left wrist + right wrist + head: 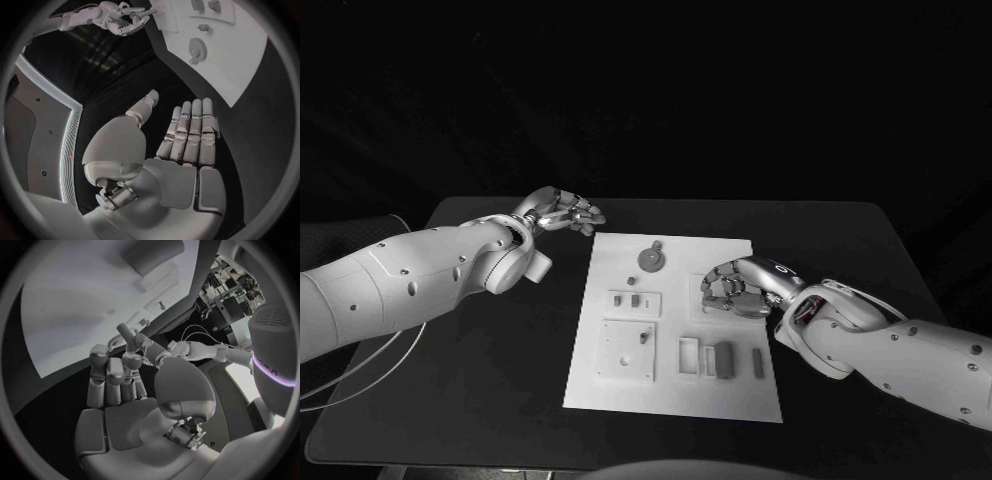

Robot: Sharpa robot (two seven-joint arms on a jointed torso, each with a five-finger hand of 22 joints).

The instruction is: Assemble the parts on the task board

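Observation:
The white task board (678, 385) lies in the middle of the black table. A round grey gear (652, 259) sits near its far edge, small pieces (633, 300) lie below it, and upright grey blocks (723, 358) stand near the front. My left hand (564, 212) hovers over the table just off the board's far left corner; in the left wrist view this hand (181, 145) has straight fingers and holds nothing. My right hand (737, 287) hangs over the board's right side, fingers half bent. The right wrist view shows this hand (125, 390) holding a small grey piece above the board (75, 310).
A square white plate (627, 350) with a small peg sits on the board's left half. A slim grey bar (759, 362) stands near the right edge. Bare black table (473, 380) surrounds the board on both sides.

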